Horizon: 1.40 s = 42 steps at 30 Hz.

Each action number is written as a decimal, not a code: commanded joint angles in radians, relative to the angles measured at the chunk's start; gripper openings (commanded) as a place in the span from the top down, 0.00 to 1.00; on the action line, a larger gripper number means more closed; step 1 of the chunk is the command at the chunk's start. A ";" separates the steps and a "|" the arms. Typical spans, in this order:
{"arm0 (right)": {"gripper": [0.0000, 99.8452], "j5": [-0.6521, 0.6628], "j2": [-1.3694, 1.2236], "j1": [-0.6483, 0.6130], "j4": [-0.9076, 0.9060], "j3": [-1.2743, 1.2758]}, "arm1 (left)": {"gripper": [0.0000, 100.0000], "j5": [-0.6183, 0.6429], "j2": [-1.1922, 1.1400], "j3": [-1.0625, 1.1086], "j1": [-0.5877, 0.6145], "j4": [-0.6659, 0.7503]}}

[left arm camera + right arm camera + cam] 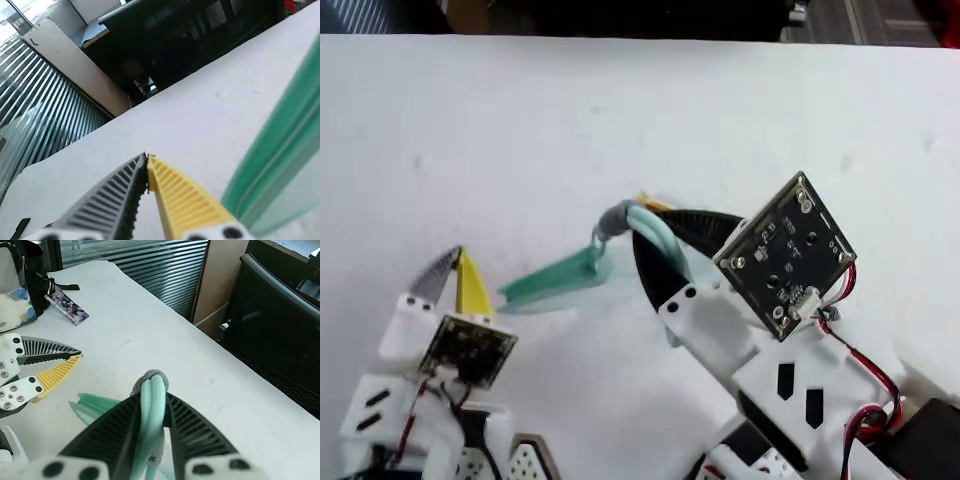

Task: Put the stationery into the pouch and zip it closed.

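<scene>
White surface fills the workspace, with window blinds and a dark chair beyond its far edge; near the middle lies the pouch, a flat, see-through teal piece stretched between the two arms, its long edge also passing close by the left wrist camera; from the end nearer the right arm a pale mint strap comes off in a loop, gathered at a grey toggle; whether that end of the pouch is lifted off the surface cannot be told; the right tool is clamped on the strap, both strands of the loop pinched between its black fingers, with the toggle standing just past the fingertips; the left tool sits just beside the pouch's other end, with a narrow strip of bare surface between them; its grey finger and yellow finger are closed tip to tip, with nothing held between them; small camera boards ride on both arms, one above the right wrist and one above the left; farther off on the surface, well apart from the pouch, a see-through bag with black trim stands with a printed card tag lying beside it.
</scene>
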State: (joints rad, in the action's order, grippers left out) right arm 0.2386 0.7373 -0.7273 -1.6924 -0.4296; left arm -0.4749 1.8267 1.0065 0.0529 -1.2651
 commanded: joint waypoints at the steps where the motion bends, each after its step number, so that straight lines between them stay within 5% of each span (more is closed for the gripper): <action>1: 0.98 0.009 0.002 0.010 -0.015 -0.032 | 0.98 0.084 -0.031 0.239 -0.016 0.319; 4: 0.98 0.009 0.002 0.013 -0.015 -0.032 | 0.97 0.158 -0.031 0.384 -0.035 0.423; 10: 0.98 0.009 -0.047 0.015 0.059 -0.029 | 0.98 0.158 -0.031 0.379 -0.062 0.374; 18: 0.98 0.009 -0.248 0.008 0.226 -0.071 | 0.98 0.161 -0.031 0.183 -0.441 0.163; 24: 0.98 0.002 -0.340 -0.042 0.157 -0.341 | 0.98 0.163 -0.036 0.155 -0.631 0.275; 31: 0.98 0.009 -0.321 -0.031 -0.024 -0.388 | 0.98 0.164 -0.033 0.173 -0.518 0.334; 42: 0.98 0.009 -0.163 0.002 -0.027 -0.147 | 0.98 0.163 -0.031 0.192 -0.289 0.245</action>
State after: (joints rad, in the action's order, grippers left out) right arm 0.2386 0.5286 -0.7334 -1.6985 -0.6506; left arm -0.3199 1.8251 1.2106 -0.2984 -0.9935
